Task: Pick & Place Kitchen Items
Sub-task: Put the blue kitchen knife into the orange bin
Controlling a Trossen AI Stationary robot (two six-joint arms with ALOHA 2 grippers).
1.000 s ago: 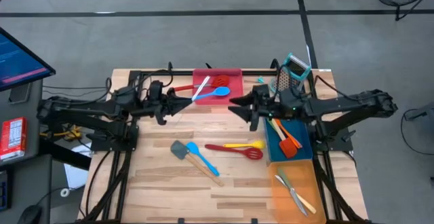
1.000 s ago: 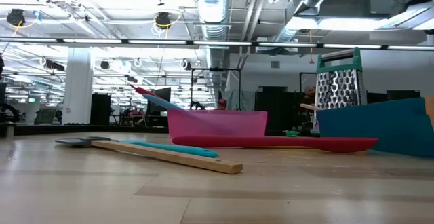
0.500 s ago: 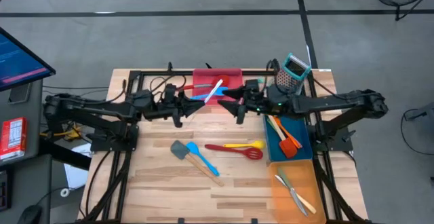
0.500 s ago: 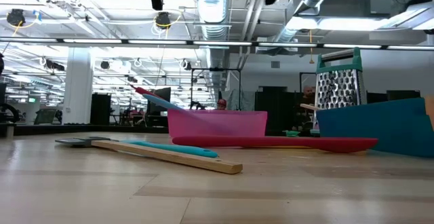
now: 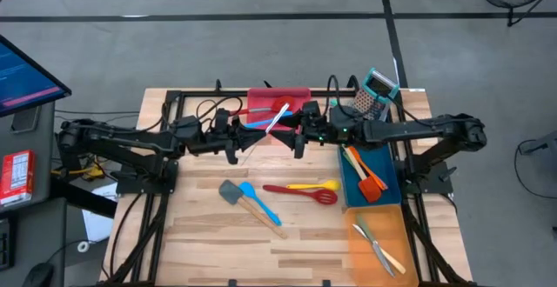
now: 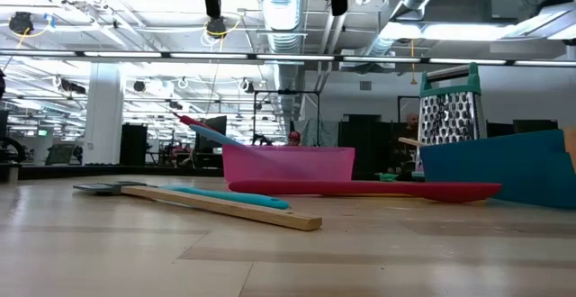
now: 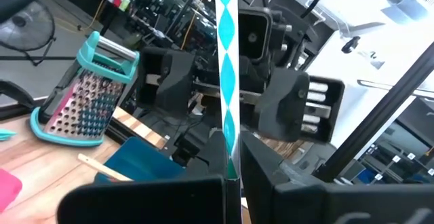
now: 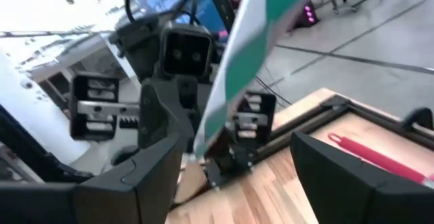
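My left gripper (image 5: 258, 134) is shut on a slim teal-and-white striped utensil (image 5: 277, 117) above the near edge of the red tray (image 5: 278, 93). The utensil sticks out of my left fingers toward my right gripper (image 5: 293, 136), as the left wrist view (image 7: 227, 81) shows. My right gripper is open. Its fingers stand by the utensil's lower part (image 8: 234, 61) and do not touch it. On the table lie a grey spatula with a wooden handle (image 5: 248, 202), a blue spatula (image 5: 261, 205), a red slotted turner (image 5: 300, 191) and a yellow spoon (image 5: 315, 184). My left gripper pinches the striped utensil partway along (image 7: 232, 164) between its two fingers. The fingers come about level from the table's left, across the utensil. The utensil is lifted clear and slants away from the fingers toward the table's far right.
A teal-topped box grater (image 5: 374, 96) stands at the far right. A blue tray (image 5: 355, 191) holds orange and other utensils. An orange tray (image 5: 359, 254) near the front right holds silver cutlery. The red tray holds a red utensil (image 5: 233, 111). Bare wood lies at the near left.
My left gripper has gone toward the table's right with the striped utensil, which stays lifted. My right gripper has gone toward the table's left, up to the utensil, and its open fingers now stand by the utensil's lower part.
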